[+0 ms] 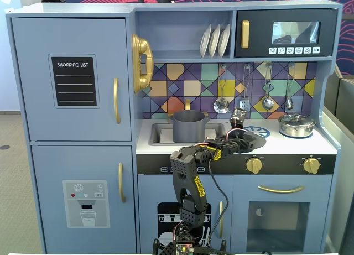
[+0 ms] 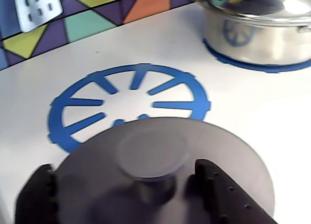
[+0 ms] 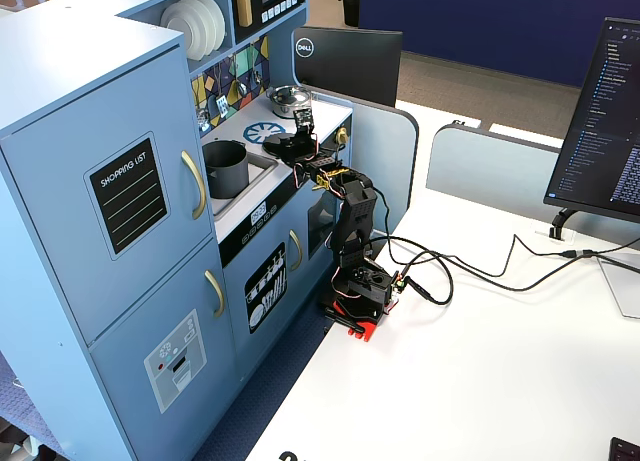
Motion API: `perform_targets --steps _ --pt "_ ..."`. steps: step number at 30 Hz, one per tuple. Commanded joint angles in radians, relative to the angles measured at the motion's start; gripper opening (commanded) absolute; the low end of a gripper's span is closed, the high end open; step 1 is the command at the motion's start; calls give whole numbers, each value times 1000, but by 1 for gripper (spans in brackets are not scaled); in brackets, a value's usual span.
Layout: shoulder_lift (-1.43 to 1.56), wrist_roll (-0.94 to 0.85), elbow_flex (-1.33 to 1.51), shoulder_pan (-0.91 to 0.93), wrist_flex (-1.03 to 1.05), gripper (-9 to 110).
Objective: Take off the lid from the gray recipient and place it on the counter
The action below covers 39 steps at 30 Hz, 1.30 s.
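The gripper [image 2: 153, 182] is open around the small central knob of the lid [image 2: 228, 156]; in the wrist view the two dark jaws stand either side of the knob stem, and the flat gray disc spreads out beneath them. The disc lies level, face parallel to the counter [image 2: 262, 107]. It rests on the surface.

Directly under and just beyond the lid's far edge lies the blue burner print [image 2: 92, 105]; part of the ring is covered by the disc. The placement therefore appears to be complete, with no sideways correction required.

The gray recipient [image 1: 188, 126] stands open in the sink recess, to the left of the gripper in a fixed view and well apart from the lid. The shiny steel pot [image 2: 257, 32] sits near on the right, with bare counter between.
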Motion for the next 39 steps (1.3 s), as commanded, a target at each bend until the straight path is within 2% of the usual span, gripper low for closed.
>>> perform_targets --steps 1,9,12,15,18,20,22,25,28,32,39 --pt "12 14 -32 29 -34 37" --pt "64 35 -87 5 -38 36" --pt "143 29 -135 -14 55 35" --pt "287 43 -176 -26 305 30" --pt "477 72 -216 -61 742 15" --pt "589 74 -221 -135 1017 0" --pt "684 80 -172 -213 1200 0" --pt "810 129 -29 -341 1344 0" --pt "934 175 186 -479 1370 0" --pt "1112 52 543 -617 1296 0" --pt "1241 44 865 -680 1351 0"
